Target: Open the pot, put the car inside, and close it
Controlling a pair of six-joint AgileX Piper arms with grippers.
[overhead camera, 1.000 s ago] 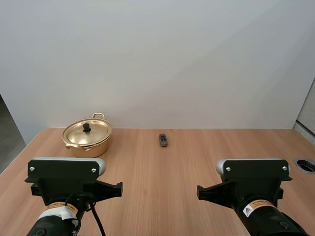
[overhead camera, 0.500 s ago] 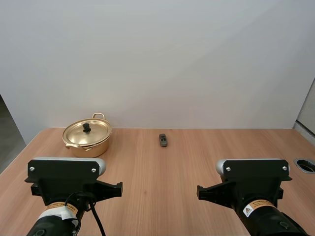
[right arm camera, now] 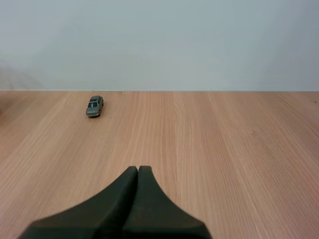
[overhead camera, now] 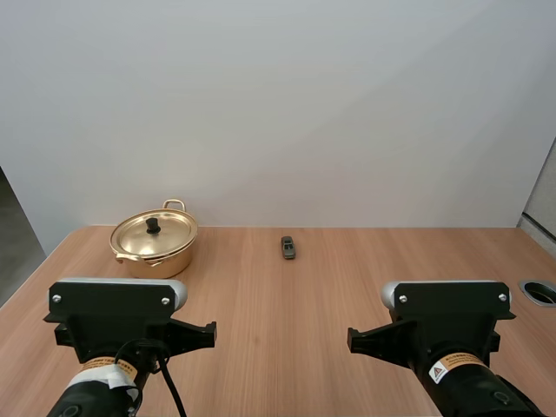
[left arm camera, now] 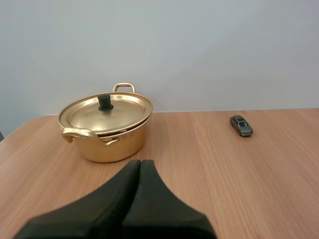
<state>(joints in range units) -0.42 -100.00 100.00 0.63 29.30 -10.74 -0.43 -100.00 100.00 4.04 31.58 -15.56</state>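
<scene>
A golden pot (overhead camera: 155, 243) stands at the table's far left, its lid (overhead camera: 154, 232) on, with a black knob (overhead camera: 153, 227) in the middle. A small grey toy car (overhead camera: 287, 247) rests near the far edge at the centre. In the left wrist view the pot (left arm camera: 104, 128) and the car (left arm camera: 241, 125) lie well beyond my left gripper (left arm camera: 140, 164), whose fingers lie together as one dark wedge. My right gripper (right arm camera: 138, 171) is likewise shut on nothing, with the car (right arm camera: 94, 105) far ahead of it. Both arms sit at the near edge.
The wooden table (overhead camera: 287, 295) stretches bare between the arms and the two objects. A round grommet hole (overhead camera: 540, 292) sits at the right edge. A plain white wall stands behind the table.
</scene>
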